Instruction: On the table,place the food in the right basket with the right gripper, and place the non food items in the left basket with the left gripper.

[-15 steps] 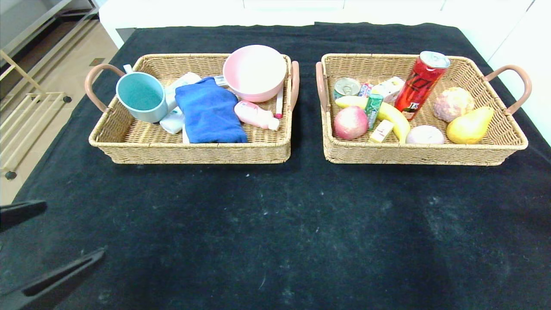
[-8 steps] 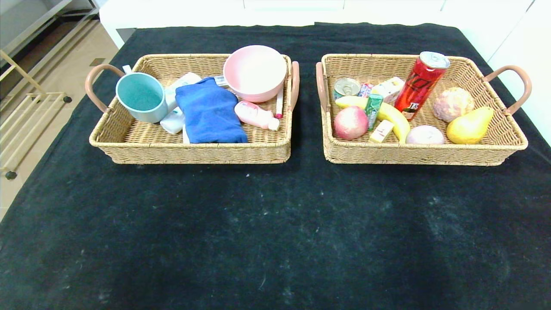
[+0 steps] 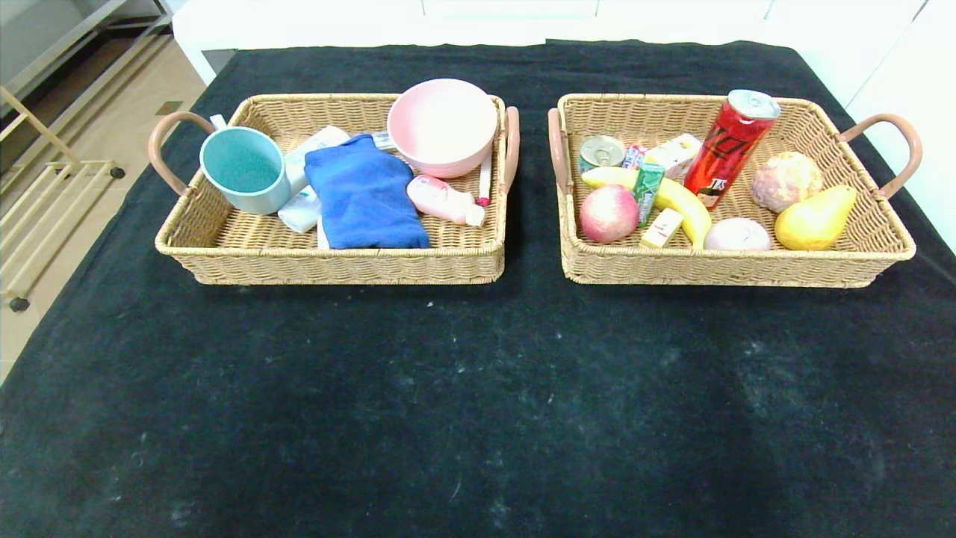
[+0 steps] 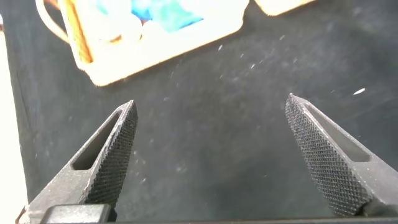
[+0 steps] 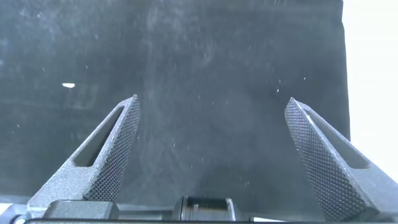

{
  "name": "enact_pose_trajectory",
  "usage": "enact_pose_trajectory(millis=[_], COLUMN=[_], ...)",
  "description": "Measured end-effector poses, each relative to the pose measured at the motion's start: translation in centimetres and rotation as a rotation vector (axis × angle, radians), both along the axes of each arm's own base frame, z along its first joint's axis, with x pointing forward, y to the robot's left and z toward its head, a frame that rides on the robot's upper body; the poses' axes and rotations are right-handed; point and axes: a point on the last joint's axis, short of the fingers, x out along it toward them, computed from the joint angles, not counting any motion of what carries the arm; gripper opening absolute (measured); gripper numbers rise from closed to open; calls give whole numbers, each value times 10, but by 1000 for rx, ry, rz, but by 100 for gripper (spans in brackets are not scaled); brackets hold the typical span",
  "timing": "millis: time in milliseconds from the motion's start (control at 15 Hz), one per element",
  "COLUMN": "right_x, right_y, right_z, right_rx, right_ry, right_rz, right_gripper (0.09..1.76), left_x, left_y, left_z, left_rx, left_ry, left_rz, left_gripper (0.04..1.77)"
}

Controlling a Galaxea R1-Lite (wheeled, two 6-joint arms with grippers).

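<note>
The left basket point(image 3: 224, 250) holds a teal mug point(image 3: 245, 169), a blue cloth point(image 3: 364, 193), a pink bowl point(image 3: 442, 125), a pink bottle point(image 3: 444, 200) and white tubes. In the right basket point(image 3: 881, 239) lie a red can point(image 3: 730, 146), a banana point(image 3: 683, 203), an apple point(image 3: 608, 213), a pear point(image 3: 815, 218), a small tin point(image 3: 601, 152) and snack packs. Neither arm shows in the head view. My left gripper point(image 4: 210, 109) is open over bare black cloth, with the left basket point(image 4: 161, 53) ahead of it. My right gripper point(image 5: 212, 106) is open and empty over the black cloth.
The black tablecloth point(image 3: 478, 388) covers the table in front of both baskets. The table's right edge point(image 5: 346, 68) shows in the right wrist view. A wooden rack point(image 3: 45, 217) stands on the floor to the left.
The left gripper's fingers, seen at the head view's lower left a second ago, have drawn back out of that view. The baskets and their contents have not moved.
</note>
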Motion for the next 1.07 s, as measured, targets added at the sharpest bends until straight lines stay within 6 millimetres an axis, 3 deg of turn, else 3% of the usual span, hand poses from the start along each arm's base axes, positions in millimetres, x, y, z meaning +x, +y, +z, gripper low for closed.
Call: enact_pose_trajectory(millis=[600,1067], right_x=[-9,-15], right_y=[-1,-2], right_z=[-32,-36], right_rx=[3,-3], right_ry=[-19,-265], right_rz=[12,14], right_gripper=[170,170], left_x=[-30,-47], left_y=[-10,-14], left_z=[-30,-70], left_rx=[-1,-2], left_ry=[-32,-107], left_rz=[7,-27], left_gripper=[172,172])
